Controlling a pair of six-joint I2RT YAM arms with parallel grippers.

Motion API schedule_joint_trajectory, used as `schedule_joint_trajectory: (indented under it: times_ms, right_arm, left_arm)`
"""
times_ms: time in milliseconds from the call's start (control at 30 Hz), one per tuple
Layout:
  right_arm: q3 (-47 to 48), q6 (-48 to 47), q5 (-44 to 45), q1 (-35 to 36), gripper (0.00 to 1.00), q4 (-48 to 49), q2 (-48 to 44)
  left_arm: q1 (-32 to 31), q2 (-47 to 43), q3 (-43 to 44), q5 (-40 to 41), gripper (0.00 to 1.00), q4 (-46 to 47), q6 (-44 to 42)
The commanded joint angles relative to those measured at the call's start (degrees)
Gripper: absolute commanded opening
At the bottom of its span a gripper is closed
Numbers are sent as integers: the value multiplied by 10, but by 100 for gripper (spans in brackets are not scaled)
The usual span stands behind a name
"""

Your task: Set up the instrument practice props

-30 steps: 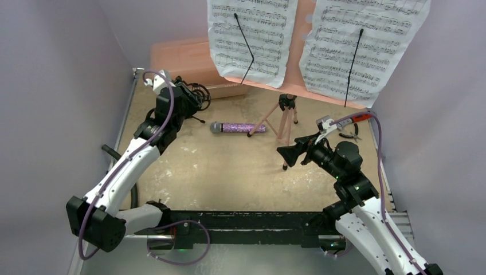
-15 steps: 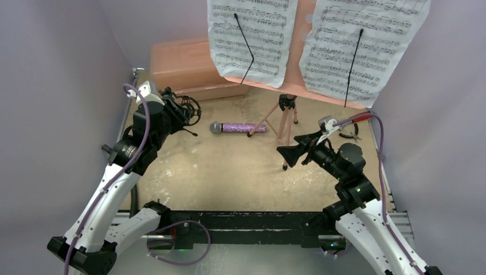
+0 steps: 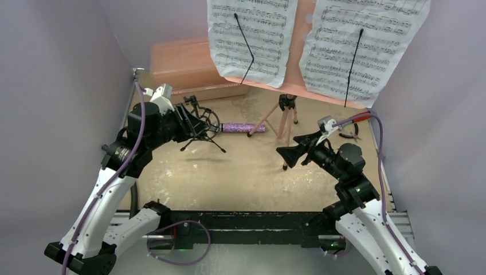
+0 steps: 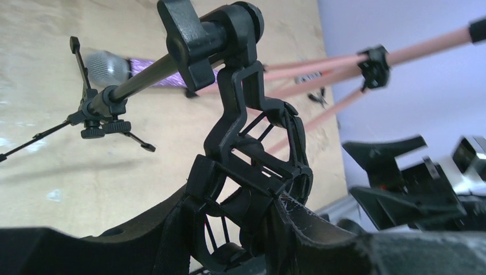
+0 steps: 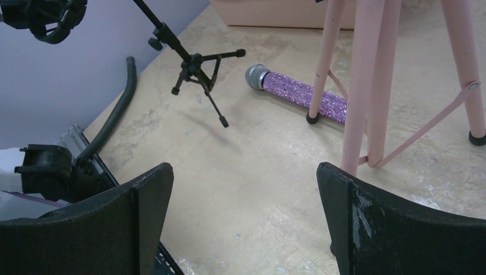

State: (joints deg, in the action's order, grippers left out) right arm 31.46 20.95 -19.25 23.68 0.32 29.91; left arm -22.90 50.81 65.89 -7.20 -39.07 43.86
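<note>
Pink music stand [image 3: 302, 57] stands erected near the back centre of the bench [image 3: 240, 177], with the sheet-music pages [image 3: 252, 34] clipped on: done. Left gripper [image 3: 184, 121] jaws clamp the tilted mic stand [image 5: 195, 64] by its cradle, its legs off the bench. Microphone [image 3: 243, 127] lies flat and unmounted, just beside a pink leg. Right gripper [image 3: 292, 150] jaws gape, empty. Free room is near centre; the side walls [image 3: 57, 86] are close.

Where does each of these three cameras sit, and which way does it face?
Top external: above and behind the robot, looking down at the table; left arm, right arm, left gripper and right gripper show.
Left wrist: on the left arm, looking past its fingers, clamped on the mic stand, toward the right gripper.
Right wrist: on the right arm, looking between its open fingers leftward across the table.
Shared: all three show the purple microphone.
</note>
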Motion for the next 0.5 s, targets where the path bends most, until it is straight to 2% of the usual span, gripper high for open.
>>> schedule_joint_trajectory:
  times_ms: [0, 467]
  right_arm:
    - [-2, -7, -11, 0, 98, 22, -7]
    - [-2, -2, -7, 0, 98, 33, 6]
  left_arm:
    - [2, -15, 7, -125, 20, 80, -9]
    - [-4, -17, -26, -240, 20, 96, 9]
